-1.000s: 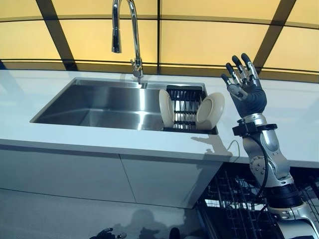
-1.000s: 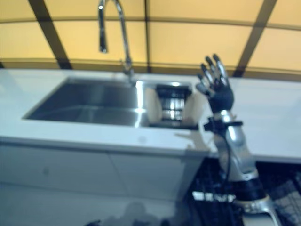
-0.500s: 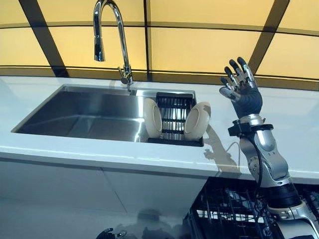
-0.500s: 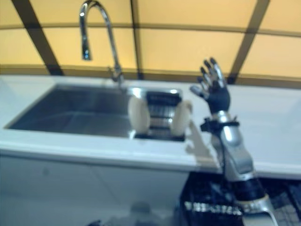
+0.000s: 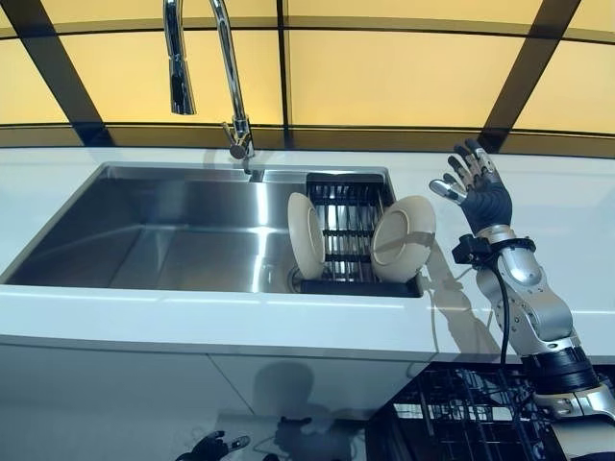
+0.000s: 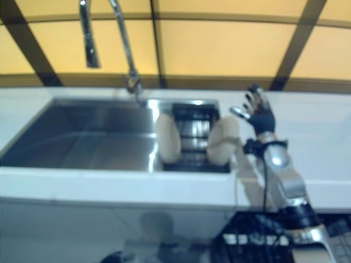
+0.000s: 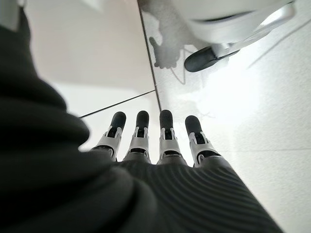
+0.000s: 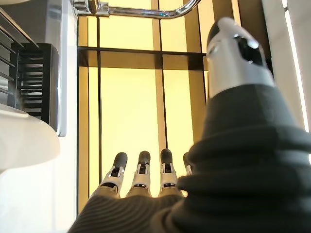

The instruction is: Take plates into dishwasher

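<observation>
Right hand (image 5: 478, 195), fingers spread and empty, is raised over the counter (image 5: 577, 206) just beside the right plate (image 5: 404, 239), which stands on edge in the black rack (image 5: 346, 206) at the sink (image 5: 183, 230). That plate lies toward the robot's left of the hand. Left hand (image 7: 160, 145) hangs low with relaxed fingers, well apart, near the floor.

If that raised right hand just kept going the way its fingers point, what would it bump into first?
Probably the yellow window panels behind the counter. The right hand is open, fingers aimed up and away past the plate; its wrist view shows panels ahead, with the rack, a plate and the faucet at the edges. Depth is unclear.
</observation>
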{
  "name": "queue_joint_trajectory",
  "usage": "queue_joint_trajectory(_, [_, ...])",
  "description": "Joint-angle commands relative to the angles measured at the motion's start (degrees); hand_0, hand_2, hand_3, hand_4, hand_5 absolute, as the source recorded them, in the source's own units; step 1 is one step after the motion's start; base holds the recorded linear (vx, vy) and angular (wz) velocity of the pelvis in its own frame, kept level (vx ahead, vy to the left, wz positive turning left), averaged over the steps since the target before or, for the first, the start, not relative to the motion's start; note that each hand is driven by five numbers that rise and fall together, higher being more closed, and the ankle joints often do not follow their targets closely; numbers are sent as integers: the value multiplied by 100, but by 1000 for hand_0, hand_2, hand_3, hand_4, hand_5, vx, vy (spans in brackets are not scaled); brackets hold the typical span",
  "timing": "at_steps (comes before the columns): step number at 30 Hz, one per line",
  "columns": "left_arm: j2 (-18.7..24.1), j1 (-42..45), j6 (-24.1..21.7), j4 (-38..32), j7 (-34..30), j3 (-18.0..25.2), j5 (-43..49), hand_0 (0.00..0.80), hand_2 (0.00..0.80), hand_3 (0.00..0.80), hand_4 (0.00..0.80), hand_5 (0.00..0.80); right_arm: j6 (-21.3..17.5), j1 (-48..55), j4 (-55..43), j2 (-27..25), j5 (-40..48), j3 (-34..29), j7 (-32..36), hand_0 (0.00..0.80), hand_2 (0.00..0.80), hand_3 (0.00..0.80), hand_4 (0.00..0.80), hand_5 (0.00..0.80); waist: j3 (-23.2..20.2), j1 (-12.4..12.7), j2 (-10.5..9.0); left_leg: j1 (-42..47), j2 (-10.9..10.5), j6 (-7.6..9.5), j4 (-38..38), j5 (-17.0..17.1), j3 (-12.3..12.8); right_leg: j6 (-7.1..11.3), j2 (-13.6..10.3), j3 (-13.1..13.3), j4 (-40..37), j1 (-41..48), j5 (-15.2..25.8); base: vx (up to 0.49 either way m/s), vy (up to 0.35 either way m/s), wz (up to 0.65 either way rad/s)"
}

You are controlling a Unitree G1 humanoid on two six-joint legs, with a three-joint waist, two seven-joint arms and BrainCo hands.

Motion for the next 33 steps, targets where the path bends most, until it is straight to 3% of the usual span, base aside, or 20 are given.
queue_joint_trajectory(1, [164, -206, -13, 218, 9, -193, 48, 0, 0, 0, 0, 0, -416, 20, 108, -48, 59, -359, -104, 0, 0, 0, 0, 0, -320, 28, -356, -209, -183, 254, 425, -665, 53, 247, -130, 184, -13, 120, -295, 96, 222, -9])
queue_joint_trajectory(6, [229, -287, 12, 216, 55, -229, -7, 0, 0, 0, 0, 0, -577, 111, 139, -14, 64, -573, -231, 0, 0, 0, 0, 0, -310, -3, -337, -44, -236, 401, 229, -724, 174, 375, -165, 226, 133, 4, -300, 63, 181, -10])
queue_joint_trajectory(17, [310, -255, 46, 235, 58, -209, 16, 0, 0, 0, 0, 0, -297, 242, 189, -129, 220, -869, -343, 0, 0, 0, 0, 0, -371, -56, -348, 24, -252, 539, -45, -748, 284, 493, -154, 212, 235, -180, -261, 21, 77, -6])
queue_joint_trajectory(25, [422, -275, 83, 208, 47, -148, 5, 0, 0, 0, 0, 0, 926, 424, 372, -227, 1364, -844, 347, 0, 0, 0, 0, 0, -315, -91, -420, 20, -242, 608, -45, -784, 400, 547, -167, 219, 365, -284, -244, 6, 31, -7])
queue_joint_trajectory(33, [576, -239, 66, 222, 56, -81, 68, 0, 0, 0, 0, 0, 1622, 824, 523, -351, 1967, -838, 830, 0, 0, 0, 0, 0, -253, -138, -506, 23, -223, 661, -45, -803, 455, 646, -171, 235, 497, -378, -106, -2, 14, -3])
